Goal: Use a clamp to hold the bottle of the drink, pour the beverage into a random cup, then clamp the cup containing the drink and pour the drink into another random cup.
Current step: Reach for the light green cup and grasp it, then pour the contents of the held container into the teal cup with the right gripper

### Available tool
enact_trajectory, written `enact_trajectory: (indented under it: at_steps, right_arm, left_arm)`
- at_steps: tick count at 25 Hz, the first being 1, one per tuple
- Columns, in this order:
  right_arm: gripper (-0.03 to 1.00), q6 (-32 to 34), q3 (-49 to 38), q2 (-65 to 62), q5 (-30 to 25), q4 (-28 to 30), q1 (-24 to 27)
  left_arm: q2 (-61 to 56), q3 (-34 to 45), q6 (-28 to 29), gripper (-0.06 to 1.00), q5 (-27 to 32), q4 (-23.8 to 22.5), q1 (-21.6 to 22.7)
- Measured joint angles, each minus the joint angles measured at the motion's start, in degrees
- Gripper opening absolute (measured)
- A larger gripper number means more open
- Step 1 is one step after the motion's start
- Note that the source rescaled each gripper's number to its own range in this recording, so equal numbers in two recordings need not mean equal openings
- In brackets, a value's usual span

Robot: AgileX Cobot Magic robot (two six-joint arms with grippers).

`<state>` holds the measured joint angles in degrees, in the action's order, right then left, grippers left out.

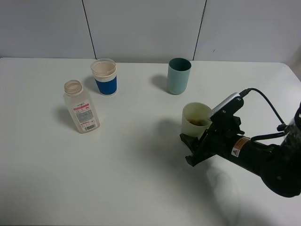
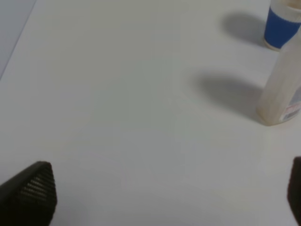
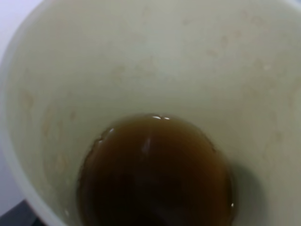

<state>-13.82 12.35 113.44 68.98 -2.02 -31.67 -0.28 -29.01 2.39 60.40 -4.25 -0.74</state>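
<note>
The pale yellow-green cup (image 1: 194,117) stands right of the table's middle with brown beverage (image 1: 200,123) in its bottom. My right gripper (image 1: 192,149) is shut on the lower part of this cup from the near side. The right wrist view looks straight down into the cup (image 3: 141,61) at the beverage (image 3: 155,174). Far behind it stands the teal cup (image 1: 178,76), upright. The bottle (image 1: 82,110) stands uncapped at the left. My left gripper (image 2: 169,181) hangs open over bare table, the bottle (image 2: 282,94) a short way ahead of it; this arm is outside the high view.
A white cup with a blue band (image 1: 105,77) stands behind the bottle and also appears in the left wrist view (image 2: 281,28). The white table (image 1: 117,179) runs wide to the front and left. The right arm's black body and cable fill the near right corner.
</note>
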Motion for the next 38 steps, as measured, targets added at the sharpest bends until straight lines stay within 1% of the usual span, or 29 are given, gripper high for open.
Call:
enact_trajectory:
  at_steps: [7, 12, 17, 20, 23, 27, 29, 30, 32, 33, 35, 36, 37, 38]
  right_arm:
    - [0.0, 0.0, 0.0, 0.0, 0.0, -0.1, 0.0]
    - [0.0, 0.3, 0.0, 0.0, 0.1, -3.1, 0.0]
    - [0.0, 3.3, 0.0, -0.3, -0.1, -4.9, 0.0]
    - [0.0, 5.0, 0.0, -3.3, -1.1, -7.6, 0.0]
    - [0.0, 5.1, 0.0, -5.7, -2.1, -9.8, 0.0]
    - [0.0, 5.5, 0.0, -10.4, -6.2, -15.0, 0.4]
    - [0.0, 5.5, 0.0, -12.5, -8.8, -15.5, 1.8]
    - [0.0, 5.6, 0.0, -14.5, -12.2, -15.5, 4.0]
    - [0.0, 5.6, 0.0, -16.3, -14.9, -15.5, 6.4]
    - [0.0, 5.6, 0.0, -16.3, -14.9, -15.5, 6.4]
    - [0.0, 5.6, 0.0, -17.8, -17.0, -15.5, 9.1]
    - [0.0, 5.6, 0.0, -18.5, -17.7, -15.3, 10.7]
    - [0.0, 5.8, 0.1, -19.4, -18.8, -14.1, 13.8]
    - [0.0, 5.9, 0.4, -19.8, -19.9, -13.2, 15.3]
  left_arm:
    - [0.0, 0.0, 0.0, 1.0, 0.0, 0.0, 0.0]
    - [0.0, 0.0, 0.0, 1.0, 0.0, 0.0, 0.0]
    - [0.0, 0.0, 0.0, 1.0, 0.0, 0.0, 0.0]
    - [0.0, 0.0, 0.0, 1.0, 0.0, 0.0, 0.0]
    - [0.0, 0.0, 0.0, 1.0, 0.0, 0.0, 0.0]
    - [0.0, 0.0, 0.0, 1.0, 0.0, 0.0, 0.0]
    - [0.0, 0.0, 0.0, 1.0, 0.0, 0.0, 0.0]
    - [0.0, 0.0, 0.0, 1.0, 0.0, 0.0, 0.0]
    - [0.0, 0.0, 0.0, 1.0, 0.0, 0.0, 0.0]
    - [0.0, 0.0, 0.0, 1.0, 0.0, 0.0, 0.0]
    - [0.0, 0.0, 0.0, 1.0, 0.0, 0.0, 0.0]
    - [0.0, 0.0, 0.0, 1.0, 0.0, 0.0, 0.0]
    - [0.0, 0.0, 0.0, 1.0, 0.0, 0.0, 0.0]
    - [0.0, 0.0, 0.0, 1.0, 0.0, 0.0, 0.0]
